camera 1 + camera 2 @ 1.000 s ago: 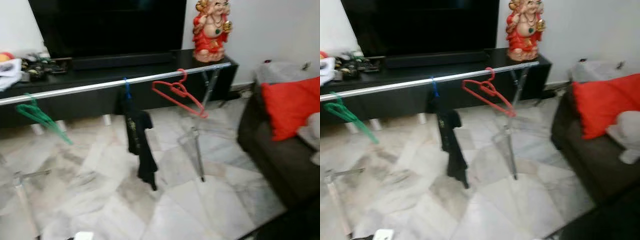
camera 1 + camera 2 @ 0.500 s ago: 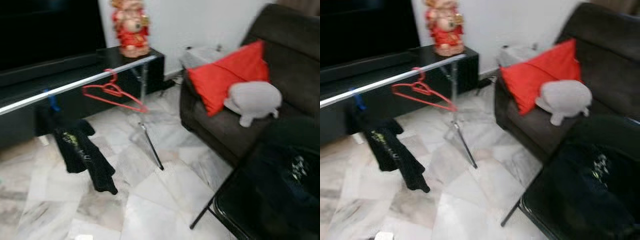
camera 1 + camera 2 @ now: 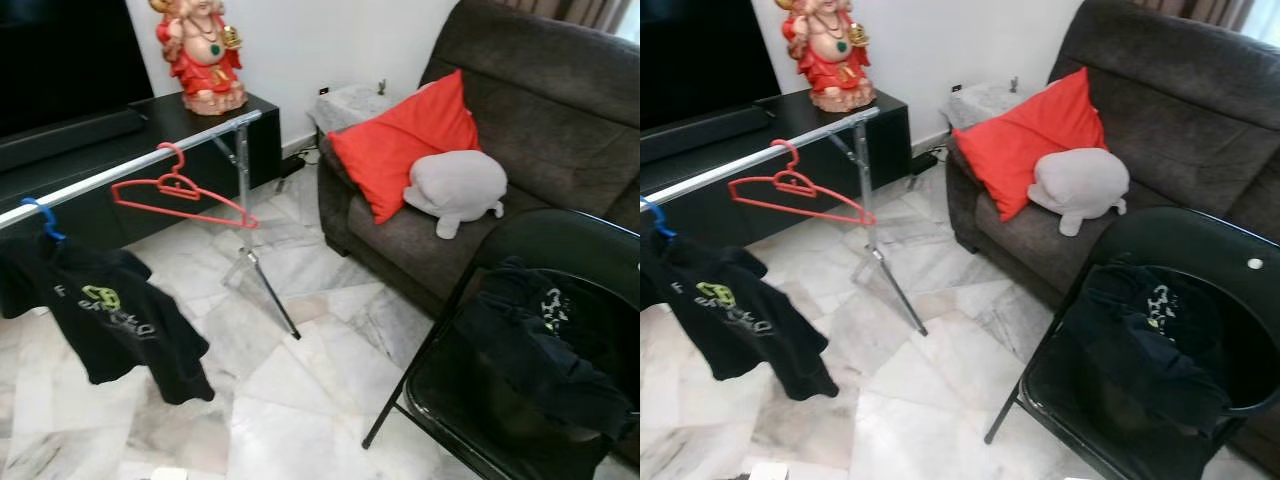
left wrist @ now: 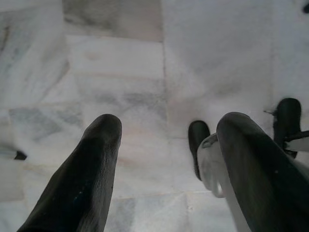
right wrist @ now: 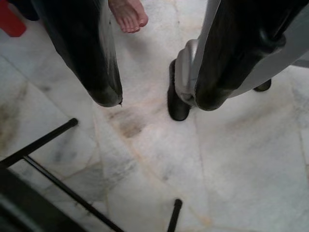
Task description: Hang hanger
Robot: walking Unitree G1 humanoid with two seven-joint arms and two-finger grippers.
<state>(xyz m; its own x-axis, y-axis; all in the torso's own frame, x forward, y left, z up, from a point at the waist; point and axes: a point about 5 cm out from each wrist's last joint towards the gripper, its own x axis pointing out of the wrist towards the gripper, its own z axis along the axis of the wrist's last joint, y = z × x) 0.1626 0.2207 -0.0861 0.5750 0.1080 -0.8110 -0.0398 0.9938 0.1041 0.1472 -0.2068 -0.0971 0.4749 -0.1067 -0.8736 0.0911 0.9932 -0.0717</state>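
Clothes rail with red hanger hooked on; both end effectors idle, pointing at the floor.

The red hanger (image 3: 178, 194) hangs empty by its hook on the silver rail (image 3: 150, 164), near the rail's upright (image 3: 243, 170). Further along the rail, a blue hanger (image 3: 38, 216) carries a black T-shirt (image 3: 105, 321). A red figurine (image 3: 203, 52) stands on the black TV cabinet (image 3: 262, 130) behind the rail. A dark sofa (image 3: 545, 120) holds a red cushion (image 3: 400, 142) and a grey plush toy (image 3: 456, 188). A black folding chair (image 3: 540, 330) carries a dark garment (image 3: 535, 345). The left end effector (image 4: 166, 140) and right end effector (image 5: 157, 79) hang over the marble floor (image 3: 310, 380), fingers spread, holding nothing. A person's bare foot (image 5: 128, 13) shows beyond the right end effector.
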